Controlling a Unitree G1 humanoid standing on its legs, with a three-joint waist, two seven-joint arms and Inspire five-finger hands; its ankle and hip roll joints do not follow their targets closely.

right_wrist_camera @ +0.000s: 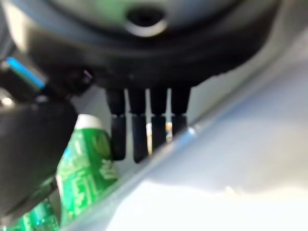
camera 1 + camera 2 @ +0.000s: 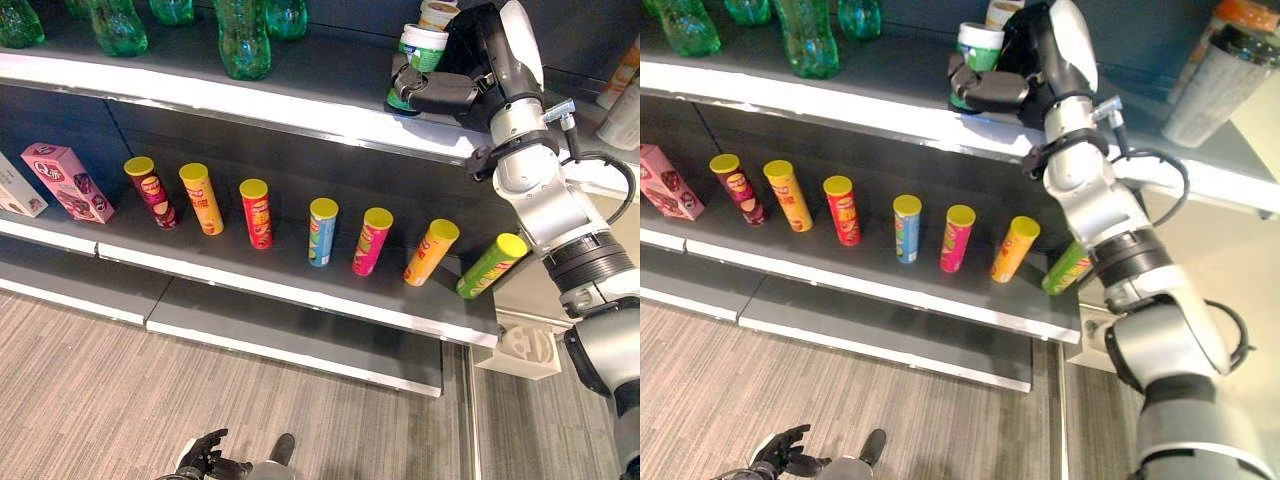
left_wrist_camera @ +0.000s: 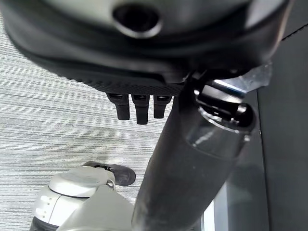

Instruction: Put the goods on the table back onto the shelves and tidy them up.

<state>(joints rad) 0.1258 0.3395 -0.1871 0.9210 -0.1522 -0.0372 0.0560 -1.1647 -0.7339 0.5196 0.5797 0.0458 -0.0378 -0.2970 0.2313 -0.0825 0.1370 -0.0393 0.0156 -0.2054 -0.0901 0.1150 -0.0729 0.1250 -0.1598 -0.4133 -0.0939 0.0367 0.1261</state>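
A: A dark retail shelf unit [image 2: 300, 100] stands over a grey wood-grain floor [image 2: 100, 390]. On the middle shelf [image 2: 300, 290] a row of crisp tubes [image 2: 322, 231] stands upright; green bottles [image 2: 244, 38] stand on the upper board.

B: And the task's thing?

A: A green-and-white cup [image 2: 418, 55] stands upright at the front edge of the upper shelf, its long axis vertical. The right hand [image 2: 445, 90] is raised to that level, just to the cup's right.

B: So which way does the cup lie from the hand?

A: Toward the robot's left and slightly further in. The hand's dark thumb and fingers reach across in front of the cup's lower half. In the right wrist view the cup [image 1: 84, 168] sits between the thumb's bulk and the row of fingers [image 1: 144, 130].

B: Is it gripped?

A: The fingers look curled about the cup, so it seems held, though actual contact is hard to judge.

B: The other arm?

A: The left hand [image 2: 205, 455] hangs low near the floor, fingers loosely spread, holding nothing. The right is plainly nearer.
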